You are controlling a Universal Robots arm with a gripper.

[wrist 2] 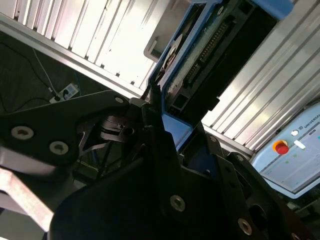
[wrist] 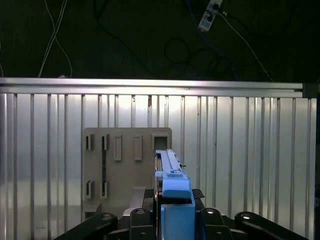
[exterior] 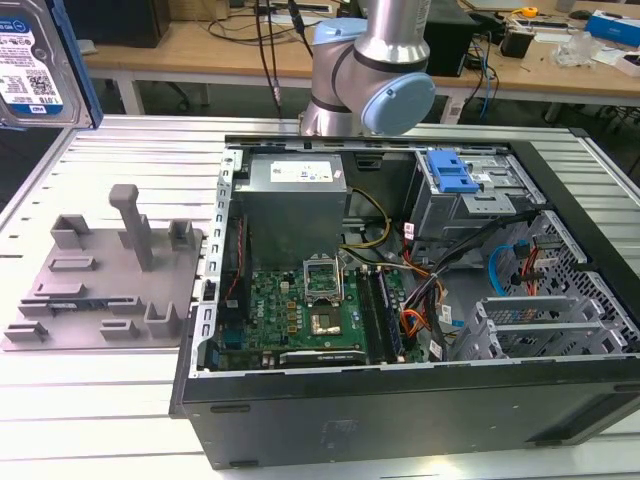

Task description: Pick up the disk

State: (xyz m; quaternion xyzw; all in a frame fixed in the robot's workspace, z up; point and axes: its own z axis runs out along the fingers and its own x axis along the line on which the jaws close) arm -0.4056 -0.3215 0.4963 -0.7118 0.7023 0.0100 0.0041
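Exterior view first: the ribbed metal bench [exterior: 130, 400] carries an open computer case [exterior: 420, 300] and the grey holder tray [exterior: 100, 290], its slots vacant. Raised high above the tray, the disk [exterior: 35, 60] stands on edge, pinched between the claw [wrist: 172, 220]. Judged from this, the pick-up looks done.

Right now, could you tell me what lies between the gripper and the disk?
Nothing: in both wrist views the gripper is clamped directly on the disk, lifted above the grey holder tray.
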